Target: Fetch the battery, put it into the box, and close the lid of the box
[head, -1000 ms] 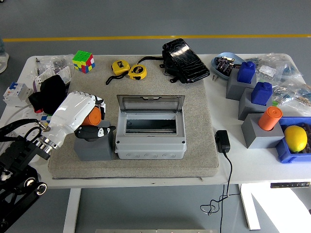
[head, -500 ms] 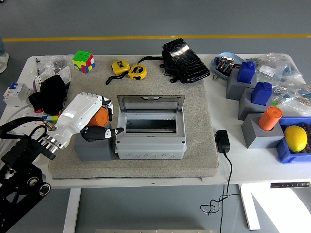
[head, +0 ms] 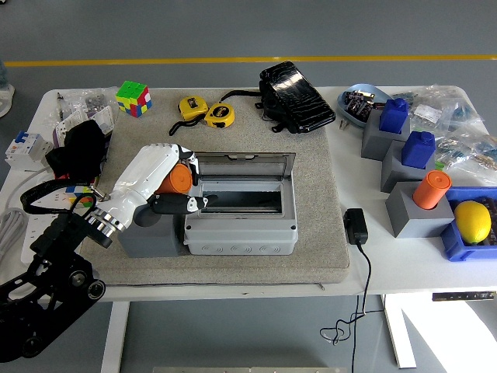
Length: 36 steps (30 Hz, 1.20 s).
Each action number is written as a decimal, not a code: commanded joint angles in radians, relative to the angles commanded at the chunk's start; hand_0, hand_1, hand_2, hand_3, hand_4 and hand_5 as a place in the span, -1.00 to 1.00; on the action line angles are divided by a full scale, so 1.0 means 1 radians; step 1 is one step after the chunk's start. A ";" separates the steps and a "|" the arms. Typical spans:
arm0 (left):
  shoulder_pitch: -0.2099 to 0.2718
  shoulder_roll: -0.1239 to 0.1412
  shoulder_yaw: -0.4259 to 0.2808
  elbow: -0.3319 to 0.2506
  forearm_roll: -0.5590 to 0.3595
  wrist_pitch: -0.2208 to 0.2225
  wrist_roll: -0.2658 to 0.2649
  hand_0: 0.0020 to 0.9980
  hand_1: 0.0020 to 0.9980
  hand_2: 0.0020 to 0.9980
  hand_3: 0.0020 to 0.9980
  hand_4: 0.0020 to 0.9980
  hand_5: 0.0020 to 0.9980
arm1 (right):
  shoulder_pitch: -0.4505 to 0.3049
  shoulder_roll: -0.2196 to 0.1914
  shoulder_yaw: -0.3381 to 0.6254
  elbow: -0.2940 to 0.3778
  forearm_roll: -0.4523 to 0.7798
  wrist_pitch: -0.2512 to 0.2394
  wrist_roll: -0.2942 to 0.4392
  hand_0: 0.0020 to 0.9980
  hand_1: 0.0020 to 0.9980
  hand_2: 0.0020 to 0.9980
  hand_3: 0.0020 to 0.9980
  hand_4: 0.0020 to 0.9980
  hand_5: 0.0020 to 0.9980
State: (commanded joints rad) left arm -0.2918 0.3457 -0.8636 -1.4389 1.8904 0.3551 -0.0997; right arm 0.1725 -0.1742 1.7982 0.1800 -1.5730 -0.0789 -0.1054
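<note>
While gripping the orange battery [head: 179,178] between curled black fingers, left hand [head: 167,183] hovering at the left edge of the grey box [head: 241,217], just over its rim. Battery raised clear of the grey block [head: 149,233] that stands touching the box's left wall. Box open, hinged clear lid [head: 241,162] tilted up and back along the far side, dark interior exposed. Box and block both resting on a grey mat [head: 311,186] covering the middle of the white tabletop [head: 357,268]. On the far part of the mat: a Rubik's cube [head: 133,98], two yellow tape measures [head: 206,111] and a glossy black pouch [head: 296,97]. Off to the right: more grey blocks carrying blue batteries [head: 394,114] and one more orange battery [head: 431,189], plus a lemon [head: 473,221] in a blue tray [head: 458,247]. Black power adapter [head: 356,226] just beside the mat's right edge.
</note>
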 joint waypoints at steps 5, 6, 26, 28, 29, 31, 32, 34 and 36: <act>0.003 -0.012 0.024 0.007 -0.006 -0.001 -0.001 -0.96 -1.00 -0.83 -0.89 0.63 -0.51 | 0.001 -0.001 0.001 0.000 0.002 -0.001 0.001 0.75 0.64 0.58 0.69 1.00 1.00; 0.004 -0.011 0.023 0.004 -0.007 -0.001 0.000 -0.96 -1.00 -0.83 -0.89 0.63 -0.51 | 0.001 -0.002 0.004 0.000 -0.001 -0.001 0.000 0.75 0.64 0.58 0.69 1.00 1.00; -0.018 -0.021 0.059 0.007 -0.051 -0.012 0.020 -0.96 -1.00 -0.83 -0.89 0.62 -0.51 | 0.006 -0.003 0.013 0.000 -0.002 -0.003 0.000 0.74 0.64 0.58 0.69 1.00 1.00; -0.033 -0.029 0.071 0.022 -0.078 -0.012 0.014 -0.96 -1.00 -0.83 -0.88 0.62 -0.51 | 0.006 -0.002 0.013 0.000 -0.003 -0.003 0.000 0.74 0.64 0.58 0.69 1.00 1.00; -0.038 -0.033 0.074 0.027 -0.083 -0.011 0.013 -0.96 -1.00 -0.83 -0.88 0.62 -0.51 | 0.006 -0.001 0.013 0.000 -0.002 -0.003 0.000 0.74 0.64 0.58 0.69 1.00 1.00; -0.052 -0.037 0.085 0.035 -0.103 -0.010 0.008 -0.96 -1.00 -0.83 -0.88 0.62 -0.51 | 0.007 -0.002 0.008 0.000 0.002 -0.003 0.001 0.74 0.64 0.58 0.69 1.00 1.00; -0.057 -0.039 0.091 0.038 -0.110 -0.011 0.007 -0.96 -1.00 -0.83 -0.88 0.62 -0.51 | 0.007 -0.002 0.008 0.000 0.000 -0.003 0.001 0.74 0.64 0.58 0.69 1.00 1.00; -0.063 -0.041 0.095 0.045 -0.116 -0.010 0.006 -0.96 -1.00 -0.83 -0.89 0.62 -0.50 | 0.006 -0.003 0.009 0.000 -0.001 -0.003 0.000 0.75 0.64 0.58 0.69 1.00 1.00; -0.064 -0.045 0.097 0.052 -0.117 -0.010 0.010 -0.96 -1.00 -0.83 -0.89 0.62 -0.50 | 0.005 -0.004 0.010 0.000 -0.002 -0.003 0.000 0.75 0.64 0.58 0.69 1.00 1.00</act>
State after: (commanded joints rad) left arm -0.3559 0.3011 -0.7669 -1.3865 1.7731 0.3452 -0.0899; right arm 0.1774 -0.1778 1.8080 0.1800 -1.5750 -0.0821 -0.1059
